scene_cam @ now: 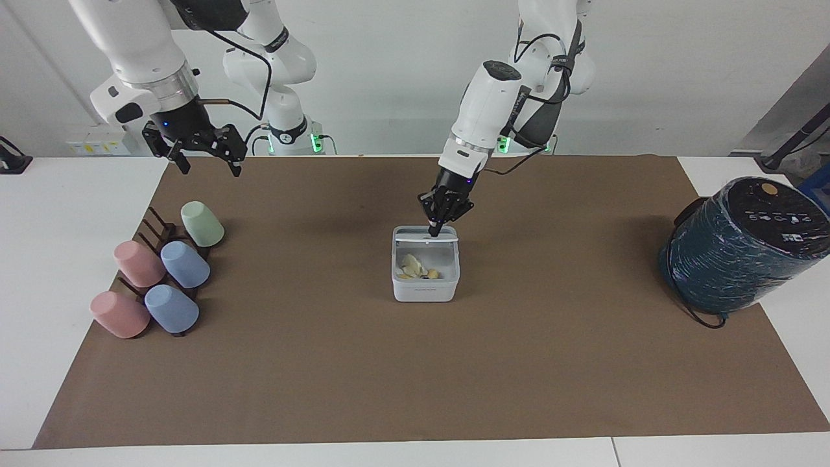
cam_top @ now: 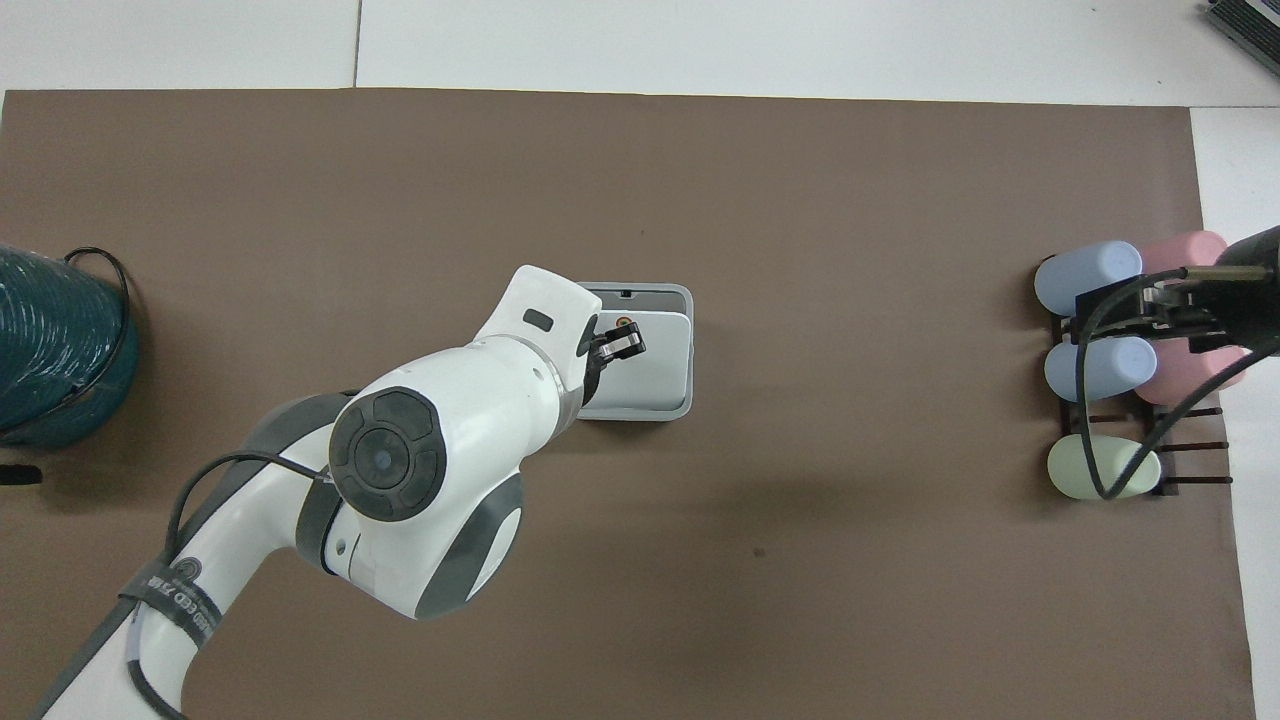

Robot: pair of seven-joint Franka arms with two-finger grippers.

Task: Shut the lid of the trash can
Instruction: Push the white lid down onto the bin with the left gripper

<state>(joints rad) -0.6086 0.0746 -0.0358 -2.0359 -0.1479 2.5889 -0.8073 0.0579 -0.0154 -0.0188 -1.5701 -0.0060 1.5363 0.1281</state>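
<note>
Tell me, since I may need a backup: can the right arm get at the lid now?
Probably not easily: the right pincer waits above the table edge by the cups, while the left pincer already presses the lid.
</note>
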